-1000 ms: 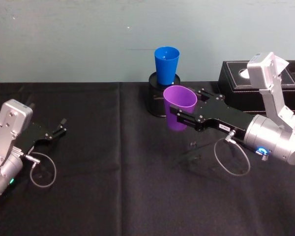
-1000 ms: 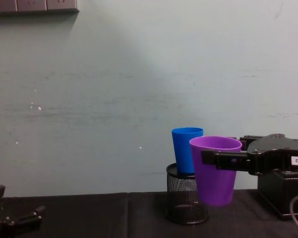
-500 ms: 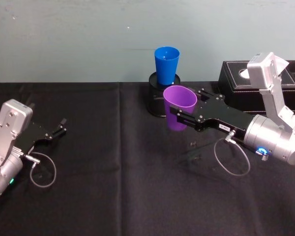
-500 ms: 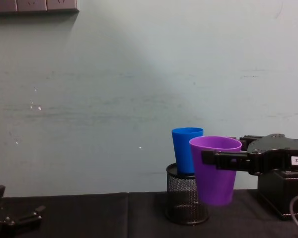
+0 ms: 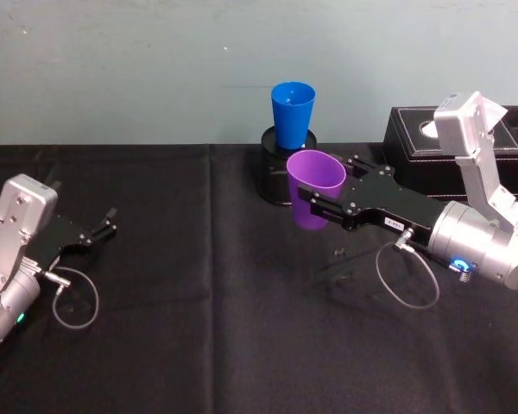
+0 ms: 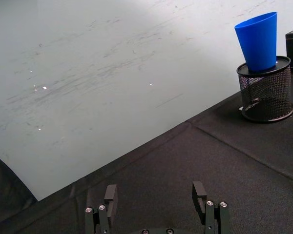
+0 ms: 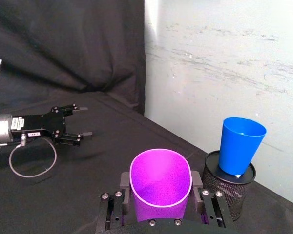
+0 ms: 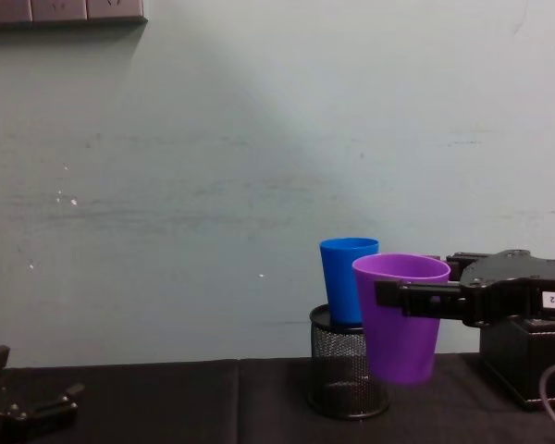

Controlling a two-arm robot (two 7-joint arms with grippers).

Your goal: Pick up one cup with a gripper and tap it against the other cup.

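The right gripper [image 5: 324, 183] is clamped round the purple cup [image 5: 315, 172], held aloft just beside the blue cup [image 5: 293, 114] seated on the mesh holder [image 5: 272, 177]; the left gripper [image 5: 108, 222] is parked far left, spread

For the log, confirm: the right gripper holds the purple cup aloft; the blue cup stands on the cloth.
Wrong: the blue cup stands on the mesh holder, not on the cloth, per the chest view. The right gripper holds the purple cup aloft.

One purple cup [image 5: 315, 177], one blue cup [image 5: 293, 116], one mesh holder [image 5: 272, 181], one box [image 5: 410, 142].
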